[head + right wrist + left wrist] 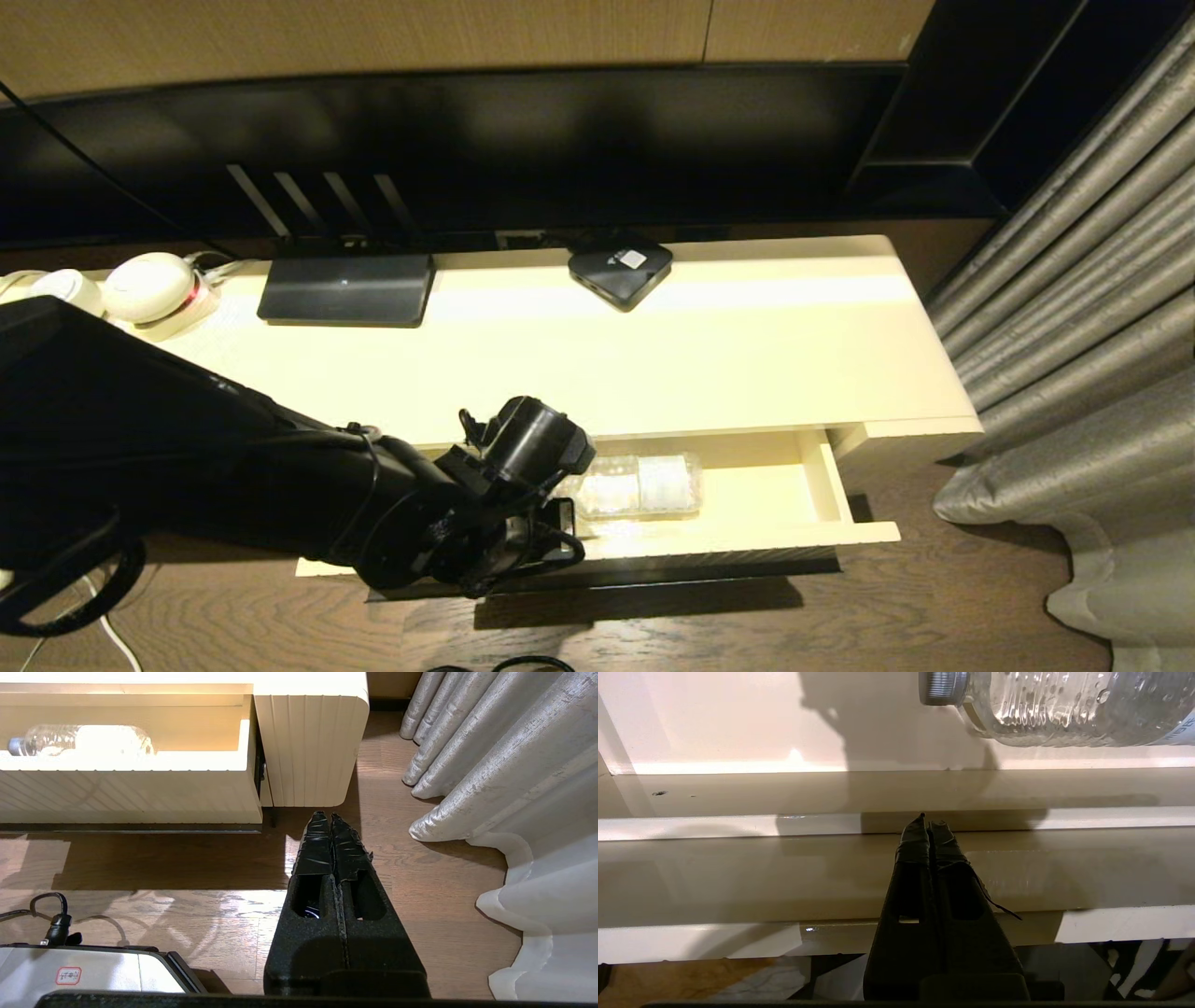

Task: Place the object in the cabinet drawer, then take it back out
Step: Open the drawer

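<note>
- The water bottle [639, 485] is lying on its side inside the open drawer [794, 541], on the glossy cream floor, with its cap [942, 688] pointing toward the robot's left.
- The drawer is standing pulled out from the long low cabinet [747, 345], and its ribbed front [131, 795] is facing the wooden floor [187, 858].
- The left gripper [928, 823] is reaching over the front edge of the drawer, with its two fingers pressed together and clenched on nothing.
- The bottle is lying apart from this gripper, further inside the drawer; nothing is touching it.
- The right gripper [331, 819] is hanging low over the floor, near the cabinet's rounded corner and a grey curtain [490, 765]; its fingers are also closed, holding nothing.
- On top of the cabinet, a flat black device [347, 289] and a small black square box [621, 266] are sitting near the back edge, well apart from each other.
- A white round item [149, 285] is sitting at the far left end of the cabinet top.
</note>
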